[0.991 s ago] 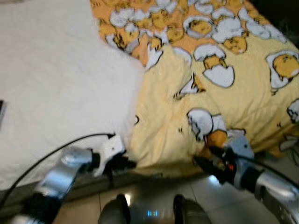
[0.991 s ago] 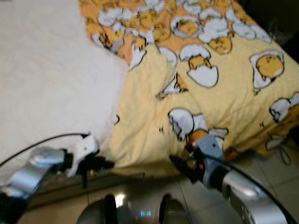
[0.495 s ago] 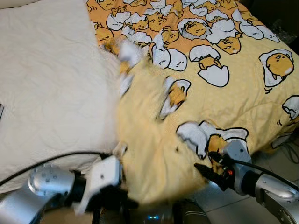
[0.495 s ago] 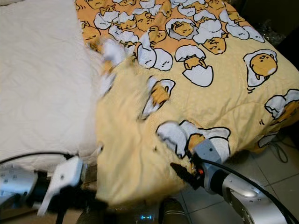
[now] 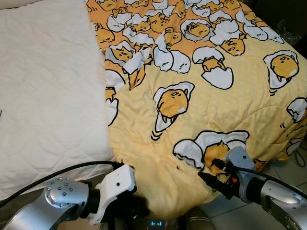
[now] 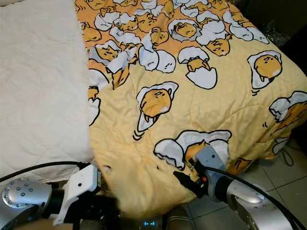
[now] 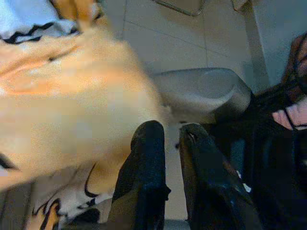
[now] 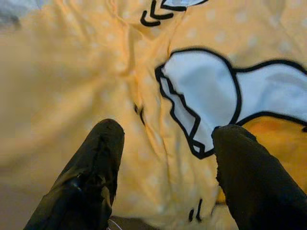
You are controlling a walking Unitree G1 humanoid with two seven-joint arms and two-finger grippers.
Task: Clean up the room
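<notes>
A yellow duvet printed with egg cartoons lies spread over the right half of the bed, and its near corner hangs over the foot edge. My left gripper is at that corner, partly under the cloth. Its fingers are shut with only a thin gap, and the duvet lies beside them, not between them. My right gripper is at the duvet's near edge, open. In the right wrist view the cloth lies just beyond its spread fingers.
A white quilted mattress pad covers the left half of the bed. Tiled floor shows at the right of the bed's foot. Dark clutter sits at the far right. My own body is at the bottom edge.
The duvet was bunched with its plain underside showing; it now lies flat, pattern up, with its corner over the foot edge. My left arm has drawn back and higher. The camera shifted.
</notes>
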